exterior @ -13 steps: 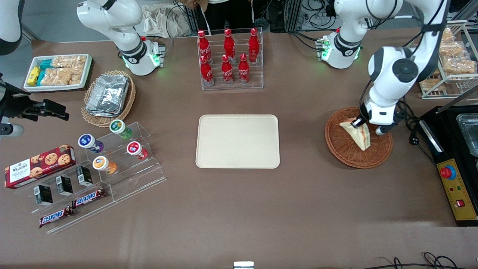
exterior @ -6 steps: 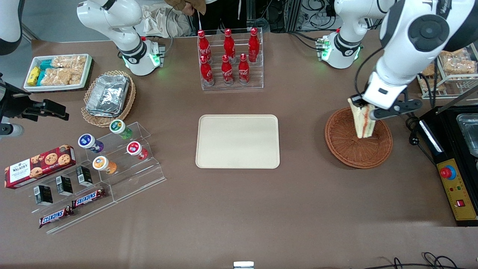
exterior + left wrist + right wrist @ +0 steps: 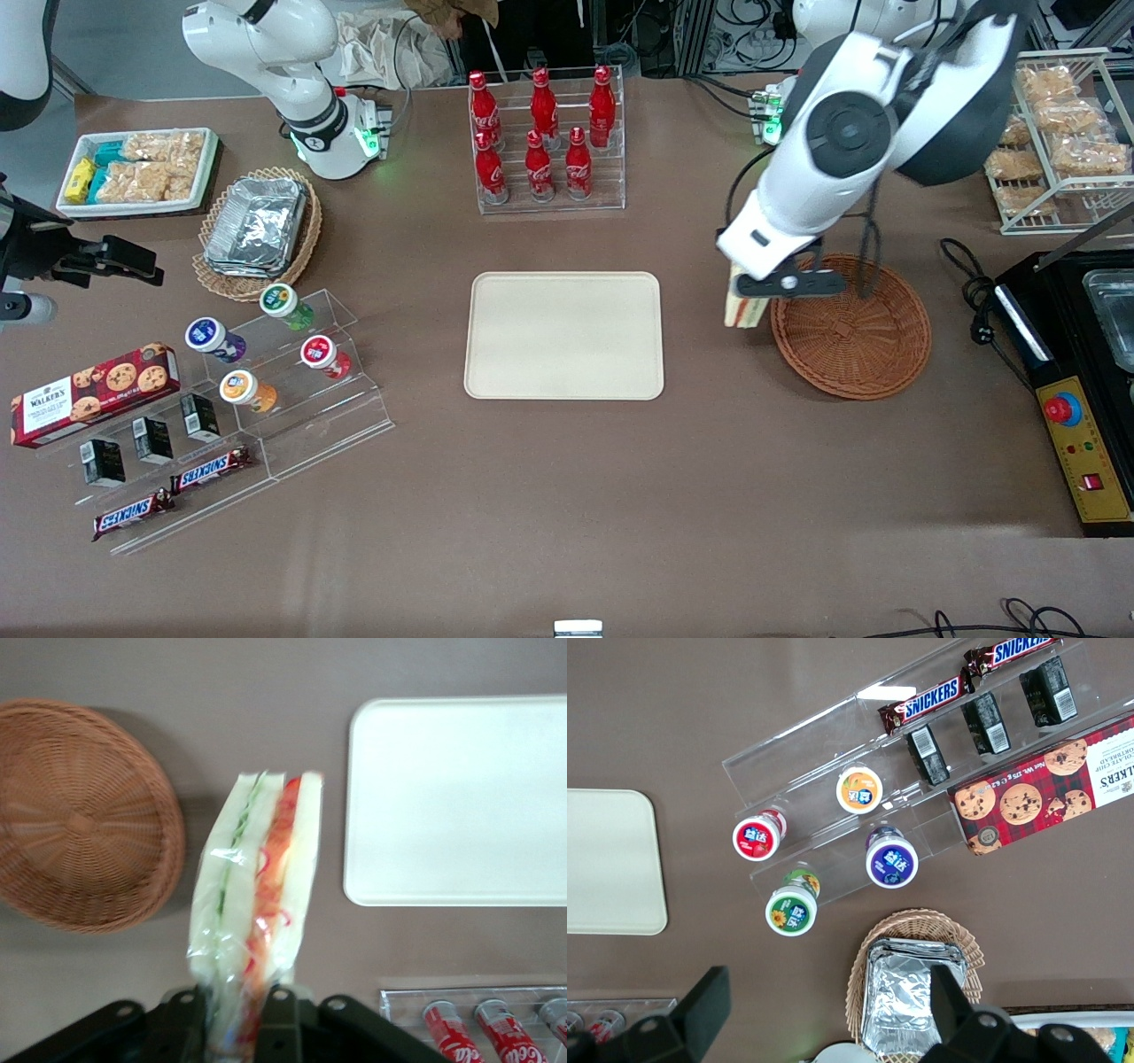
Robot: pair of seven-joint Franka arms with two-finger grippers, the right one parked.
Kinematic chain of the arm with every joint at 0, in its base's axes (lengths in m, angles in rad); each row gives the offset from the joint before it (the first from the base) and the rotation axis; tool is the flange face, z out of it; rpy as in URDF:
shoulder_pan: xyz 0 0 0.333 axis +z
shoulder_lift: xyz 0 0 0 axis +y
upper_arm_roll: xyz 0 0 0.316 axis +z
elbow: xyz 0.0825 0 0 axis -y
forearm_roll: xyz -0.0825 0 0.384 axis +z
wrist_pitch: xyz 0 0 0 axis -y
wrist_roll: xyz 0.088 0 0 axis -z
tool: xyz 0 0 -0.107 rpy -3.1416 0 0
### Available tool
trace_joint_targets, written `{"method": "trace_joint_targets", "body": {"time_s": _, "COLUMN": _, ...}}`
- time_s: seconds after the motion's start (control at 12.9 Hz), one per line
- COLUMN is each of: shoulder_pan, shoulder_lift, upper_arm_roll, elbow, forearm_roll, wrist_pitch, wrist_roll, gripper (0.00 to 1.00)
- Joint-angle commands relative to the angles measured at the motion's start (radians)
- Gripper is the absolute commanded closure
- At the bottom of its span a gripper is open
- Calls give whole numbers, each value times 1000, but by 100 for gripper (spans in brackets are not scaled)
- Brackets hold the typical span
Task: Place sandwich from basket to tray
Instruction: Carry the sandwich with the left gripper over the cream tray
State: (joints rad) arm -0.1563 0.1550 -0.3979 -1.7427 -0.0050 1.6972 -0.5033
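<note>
The black two-finger gripper [image 3: 237, 1010] is squeezing tight on the small triangle sandwich of white bread in clear wrap [image 3: 255, 904], with red, orange and green filling showing along its edge. The sandwich [image 3: 742, 306] is hanging in the air over the brown table [image 3: 567, 496], between the round reddish-brown woven basket [image 3: 850, 328] and the big flat beige tray [image 3: 564, 335]. From the tray, the sandwich is sitting at about 3 o'clock.

The front view is showing red bottles with white Coca-Cola writing [image 3: 540, 133] in a clear rack at 12 o'clock from the tray. Toward the parked arm's end, a red Walkers cookie box [image 3: 93, 392] and two brown Snickers bars [image 3: 173, 496] are lying on clear steps.

The left wrist view is showing the filling up close, which the front view is mostly hiding under the arm. The right wrist view is showing "SNICKERS" on the bars [image 3: 970, 678] most clearly.
</note>
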Motion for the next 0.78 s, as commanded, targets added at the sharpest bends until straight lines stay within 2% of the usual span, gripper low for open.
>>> {"method": "trace_joint_targets", "body": {"time_s": 0.0, "shoulder_pan": -68, "shoulder_lift": 121, "upper_arm_roll": -10, "elbow": 23, "forearm_roll": 23, "wrist_pitch": 92, "wrist_roll": -46, "gripper": 100}}
{"method": "trace_joint_targets", "body": {"time_s": 0.16, "shoulder_pan": -118, "shoulder_lift": 213, "upper_arm_roll": -9, "elbow": 22, "forearm_roll": 51, "wrist_pitch": 200, "wrist_roll": -153, "gripper": 100}}
{"method": "trace_joint_targets", "body": {"time_s": 0.39, "shoulder_pan": -172, "shoulder_lift": 342, "upper_arm_roll": -10, "elbow": 23, "forearm_roll": 164, "wrist_pitch": 347, "wrist_roll": -346, "gripper": 100}}
{"method": "trace_joint_targets", "body": {"time_s": 0.7, "shoulder_pan": -181, "shoulder_lift": 417, "upper_arm_roll": -9, "elbow": 23, "forearm_roll": 221, "wrist_pitch": 424, "wrist_roll": -434, "gripper": 100}}
